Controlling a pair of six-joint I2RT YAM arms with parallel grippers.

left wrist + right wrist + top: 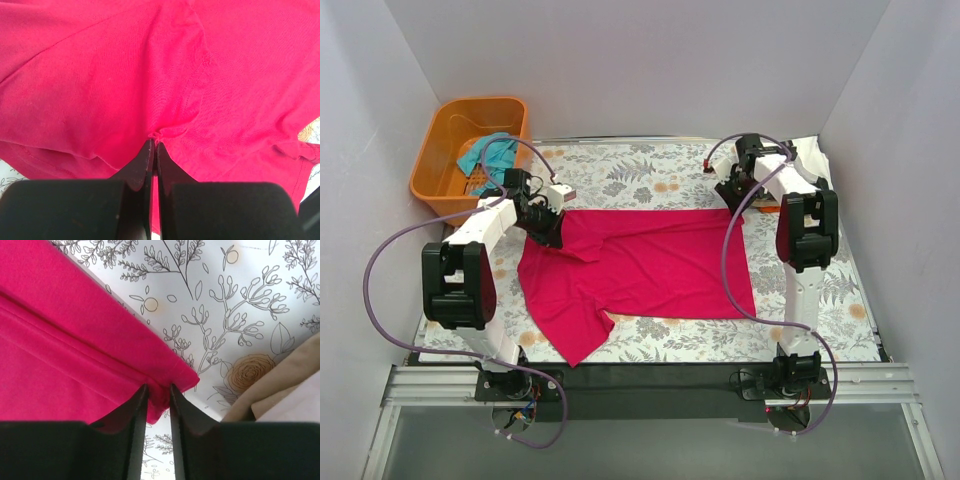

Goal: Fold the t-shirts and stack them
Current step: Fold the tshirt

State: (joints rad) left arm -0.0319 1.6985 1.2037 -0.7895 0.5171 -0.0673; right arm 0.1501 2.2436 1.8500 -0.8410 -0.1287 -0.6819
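A magenta-red t-shirt (650, 265) lies spread across the middle of the floral table, one sleeve trailing toward the near left. My left gripper (552, 238) is at the shirt's far-left part, shut on a small pinch of the cloth (154, 142). My right gripper (732, 200) is at the shirt's far-right corner. Its fingers (137, 405) stand a little apart, with the hemmed corner (170, 375) between them. A teal t-shirt (490, 155) lies bunched in the orange basket.
The orange plastic basket (450, 120) stands at the far left, off the table's corner. A pale cloth (812, 152) lies by the right arm, seen as a beige fold (280, 390) beside the shirt corner. Grey walls enclose three sides.
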